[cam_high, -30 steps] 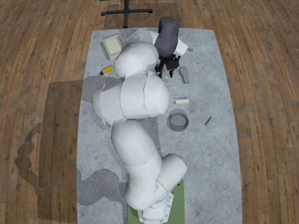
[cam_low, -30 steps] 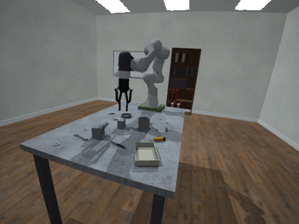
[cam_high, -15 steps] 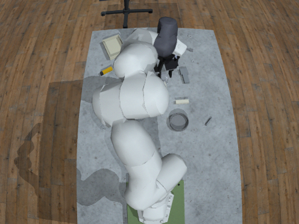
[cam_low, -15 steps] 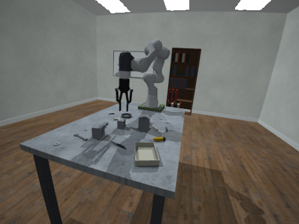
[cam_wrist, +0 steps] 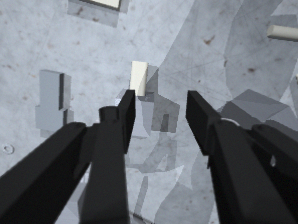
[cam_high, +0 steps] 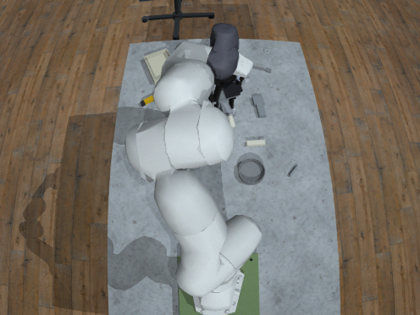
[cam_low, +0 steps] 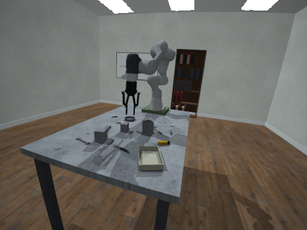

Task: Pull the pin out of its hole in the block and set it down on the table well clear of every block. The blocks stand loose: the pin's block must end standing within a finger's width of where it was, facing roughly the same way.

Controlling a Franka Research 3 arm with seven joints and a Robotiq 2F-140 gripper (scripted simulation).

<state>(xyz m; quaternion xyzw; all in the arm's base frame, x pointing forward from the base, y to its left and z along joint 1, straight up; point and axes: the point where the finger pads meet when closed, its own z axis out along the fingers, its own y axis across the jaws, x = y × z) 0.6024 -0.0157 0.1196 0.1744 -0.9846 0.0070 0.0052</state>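
Note:
A short cream pin (cam_wrist: 138, 77) stands in a small grey block (cam_wrist: 152, 112) near the middle of the table. It also shows in the overhead view (cam_high: 231, 121), with the block mostly hidden by the arm, and the small block shows in the side view (cam_low: 124, 127). My gripper (cam_wrist: 160, 103) hangs well above this block, fingers pointing down and partly apart, with nothing between them. In the side view my gripper (cam_low: 130, 112) is clearly above the table top. In the overhead view my gripper (cam_high: 224, 101) sits just beyond the pin.
A larger grey block (cam_wrist: 50, 97) stands to one side and also shows in the side view (cam_low: 100, 136). A loose cream cylinder (cam_high: 256, 143), a grey ring (cam_high: 250, 168), a grey cup (cam_low: 147, 127), a tray (cam_low: 150, 157) and small tools lie around.

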